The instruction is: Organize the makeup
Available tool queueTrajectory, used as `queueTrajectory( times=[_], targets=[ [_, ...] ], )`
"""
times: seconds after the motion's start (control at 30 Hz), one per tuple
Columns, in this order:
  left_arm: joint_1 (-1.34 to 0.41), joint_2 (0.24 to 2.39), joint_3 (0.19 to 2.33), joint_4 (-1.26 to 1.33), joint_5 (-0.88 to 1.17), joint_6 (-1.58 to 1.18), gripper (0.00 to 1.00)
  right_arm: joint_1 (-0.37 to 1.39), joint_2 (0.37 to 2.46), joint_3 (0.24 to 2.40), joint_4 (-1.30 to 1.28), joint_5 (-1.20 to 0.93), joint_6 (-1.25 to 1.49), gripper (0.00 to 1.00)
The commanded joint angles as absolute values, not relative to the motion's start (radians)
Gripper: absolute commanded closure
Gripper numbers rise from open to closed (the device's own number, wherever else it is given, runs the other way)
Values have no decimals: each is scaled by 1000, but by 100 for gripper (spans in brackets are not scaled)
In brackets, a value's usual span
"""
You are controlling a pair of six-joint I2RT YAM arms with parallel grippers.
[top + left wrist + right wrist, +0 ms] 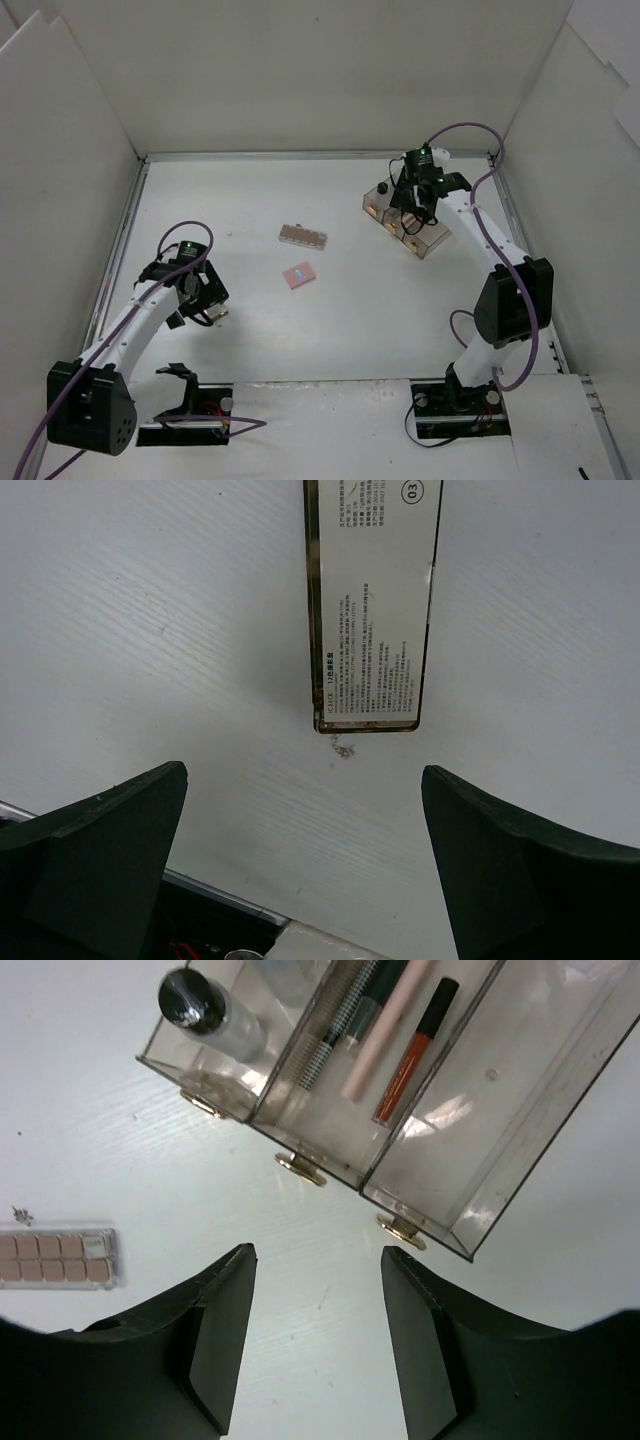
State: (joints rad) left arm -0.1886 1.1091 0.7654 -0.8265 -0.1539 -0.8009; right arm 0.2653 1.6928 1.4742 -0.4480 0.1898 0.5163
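Two tools in play. Left tool [303, 775]: spread as wide as can be, nothing between the fingers, hanging low over the tabletop [150, 630] on the left side. Just ahead of it, one rectangular case [370, 610], flat on the tabletop, printed side up. Readable there: "03" in a circle at the top corner and "12" opening a line of characters along the long edge. Remaining print too small to make out.

Right tool [318, 1255]: spread too, bare tabletop showing between the fingers, pinching nothing, hovering at the front of one smoky clear tray [470, 1190] at the far right.

- **Tray:** three compartments, with three gold knobs [300, 1167] along the front wall.
- **Left compartment:** two clear bottles, one with a black cap.
- **Middle compartment:** four long items side by side, namely one checked pencil [325, 1045], one dark pencil [365, 995], one peach stick [385, 1025] and one orange tube [405, 1065] with a black cap. Any lettering on these too small to tell.

Out on the open tabletop, between the two arms: one brown palette [303, 236], two rows of pans under a clear lid. Just nearer and apart from it, one pink compact [299, 274]. Both well apart from the tray, neither touched by a tool.
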Motion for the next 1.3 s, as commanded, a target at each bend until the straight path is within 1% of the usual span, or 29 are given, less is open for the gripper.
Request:
queueTrajectory(
  times=[0.0, 0.1, 0.3, 0.37, 0.47, 0.53, 0.57, 0.63, 0.67, 0.7, 0.73, 0.83, 0.87, 0.93, 1.13, 1.17, 1.27],
  targets=[
    [-178, 1164, 767, -756, -129, -862, 1, 276, 1608, 1408, -393, 172, 499, 50],
    [-178, 1238, 765, -709, -120, -874, 3, 285, 1557, 1361, -385, 121, 511, 50],
    [-178, 1409, 793, -652, -117, -894, 5, 321, 1458, 1281, -377, 107, 503, 50],
    [-178, 1423, 796, -649, -115, -894, 6, 321, 1438, 1263, -377, 100, 502, 50],
    [-178, 1477, 811, -637, -98, -888, 10, 328, 1395, 1227, -377, 97, 502, 49],
    [-178, 1502, 834, -643, -100, -884, 15, 330, 1378, 1207, -379, 97, 503, 50],
    [-178, 1509, 844, -640, -97, -877, 24, 333, 1364, 1203, -379, 97, 500, 50],
    [-178, 1517, 850, -640, -86, -870, 36, 334, 1350, 1189, -379, 94, 499, 49],
    [-178, 1520, 857, -643, -83, -865, 49, 331, 1341, 1186, -379, 92, 496, 50],
    [-178, 1528, 861, -643, -78, -861, 58, 333, 1335, 1181, -379, 91, 495, 50],
    [-178, 1529, 864, -641, -68, -858, 76, 336, 1325, 1177, -379, 86, 494, 50],
    [-178, 1517, 868, -638, -40, -831, 96, 337, 1313, 1169, -379, 48, 480, 50],
    [-178, 1490, 874, -632, -32, -822, 100, 339, 1310, 1169, -379, 31, 476, 50],
    [-205, 1454, 884, -618, -12, -786, 100, 348, 1305, 1170, -379, -39, 457, 50],
    [-314, 1238, 923, -480, 135, -637, 100, 399, 1296, 1195, -374, -219, 449, 50],
    [-349, 1183, 926, -429, 152, -617, 100, 406, 1296, 1200, -373, -236, 451, 50],
    [-413, 1112, 954, -364, 196, -555, 100, 443, 1301, 1226, -364, -282, 462, 51]
  ],
)
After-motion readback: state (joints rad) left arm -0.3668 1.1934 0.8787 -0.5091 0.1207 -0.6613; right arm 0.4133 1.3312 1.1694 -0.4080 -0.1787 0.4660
